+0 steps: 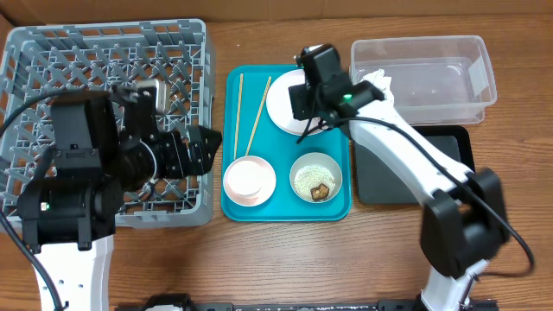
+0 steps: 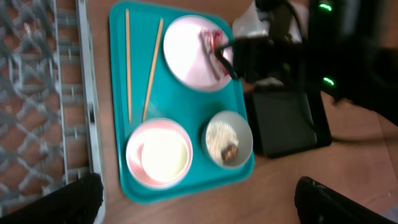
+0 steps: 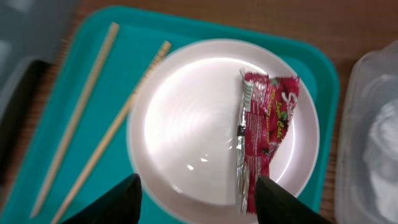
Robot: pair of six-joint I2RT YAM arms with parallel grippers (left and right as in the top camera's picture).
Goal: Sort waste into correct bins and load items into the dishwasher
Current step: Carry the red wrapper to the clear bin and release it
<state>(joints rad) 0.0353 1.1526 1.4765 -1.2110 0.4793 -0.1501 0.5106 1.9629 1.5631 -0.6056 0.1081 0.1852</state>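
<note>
Since neither arm holds anything, the step in hand looks like waste sorting, starting with the wrapper.

- Large square grey plastic dish rack [image 1: 52,60] sits at the left of the tabletop [image 1: 259,259]. The left arm is over it, left fingers [image 2: 74,199] spread wide and gripping nothing.
- Teal rectangular serving tray [image 1: 282,203] is in the centre, carrying the dishes.
- Clear rectangular plastic tub [image 1: 432,78] and shallow black rectangular tray [image 1: 380,186] are to the right.
- Pale pink round plate [image 3: 186,124] sits at the teal tray's far end. Crumpled red-and-white snack wrapper [image 3: 264,124] lies on its tub-side half.
- Right fingers [image 3: 118,202] hover open above the plate, with the wrapper close to one finger and not centred.

Next move calls for a shift to straddle the wrapper, then descend, close and carry it to a bin.
</note>
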